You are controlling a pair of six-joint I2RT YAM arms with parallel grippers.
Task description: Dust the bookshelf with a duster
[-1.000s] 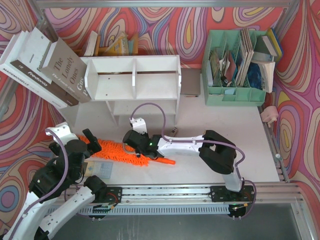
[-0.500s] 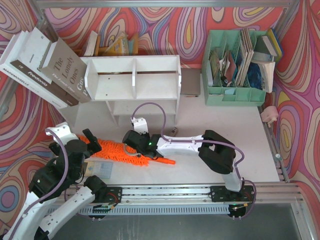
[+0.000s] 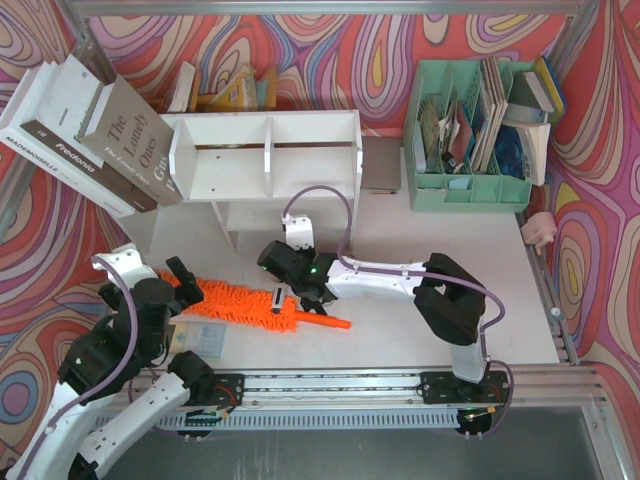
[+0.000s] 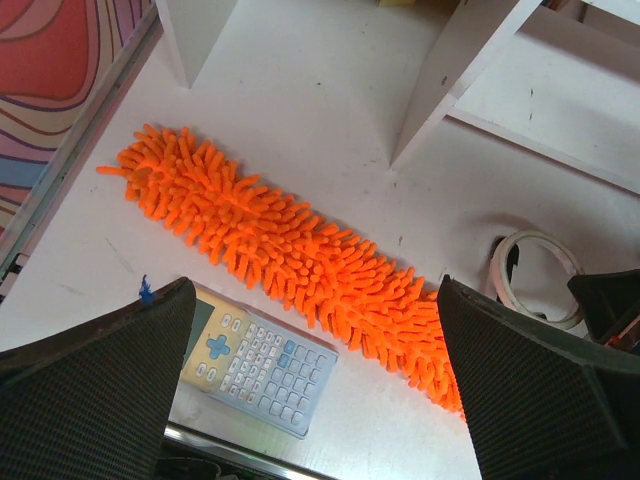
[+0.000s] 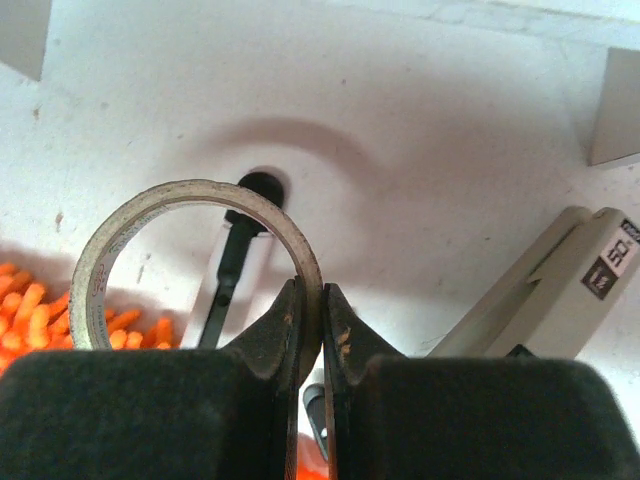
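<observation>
The duster [image 3: 225, 300] lies flat on the table just in front of the bookshelf [image 3: 310, 165], roughly parallel to the shelf's front edge. Its fluffy head sits before the shelf's left half, and its thin handle [image 3: 335, 323] pokes out before the right half. Neither arm has it.

The left gripper [image 4: 315, 290] hangs over the head, in front of the shelf's left leg, with its jaws spread wide and nothing between them. A calculator [image 4: 260, 360] lies just beside the pile on the side away from the shelf. The right gripper [image 5: 322, 325], in front of the shelf's middle, is pinched tight on the wall of a tape roll [image 5: 200, 240], not on the duster.

The duster is probably very light. The chenille head looks soft and springy, so fingers closed there would likely sink into the pile and let the tool sag and twist. The handle is the stiff part and the better place to grip, close to where it enters the head, with the pads across its narrow width. Its plastic looks smooth and thin, so it may pivot in a loose pinch. It also lies flat on the table, so the fingertips would have to come right down to the surface. The right gripper would first need to set the tape down.
</observation>
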